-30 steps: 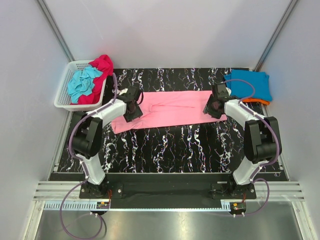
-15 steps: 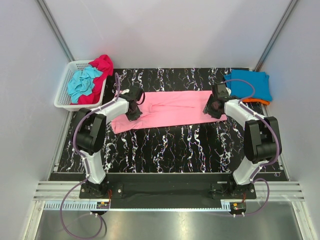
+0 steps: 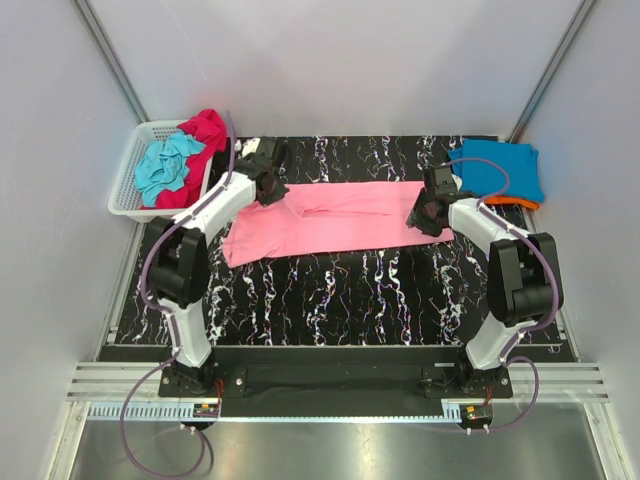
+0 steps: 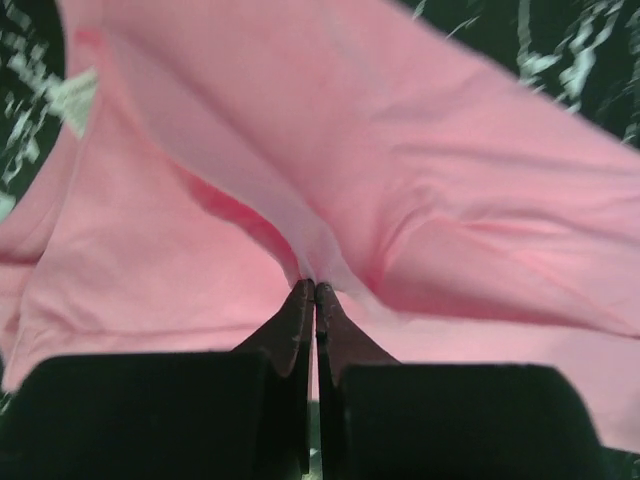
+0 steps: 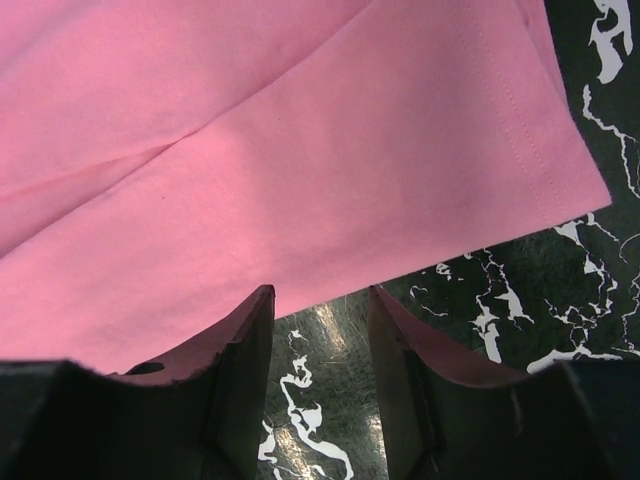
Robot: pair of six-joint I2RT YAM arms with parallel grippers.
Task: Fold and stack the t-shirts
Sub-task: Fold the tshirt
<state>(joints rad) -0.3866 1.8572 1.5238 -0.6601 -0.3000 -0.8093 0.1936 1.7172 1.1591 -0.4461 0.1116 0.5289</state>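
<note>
Softness governed how the pink t-shirt would likely behave. It looked light and limp, with no stiffness of its own, so anything lifted at one point would drape and drag the rest along. It lay across the middle of the black marbled tabletop as a long band, already doubled lengthwise.

The left claw sat at the band's far-left corner, its fingers pressed together on a small ridge of pink cloth. In the wrist view, creases ran out from that pinch. The right claw was at the opposite end with its fingers spread. Bare tabletop showed between them, and the shirt's plain long edge lay just ahead of the tips. Whether they touched the cloth could not be told.

A thin pinch of loose knit probably slips easily, so the hemmed edges and corners seemed the better places to hold, since doubled stitching gives more to grip. Holding both ends together should keep the band from sagging or twisting.

At the far right, a folded blue t-shirt rested on an orange t-shirt. A teal t-shirt and a red t-shirt were bunched in the white basket at the left.
</note>
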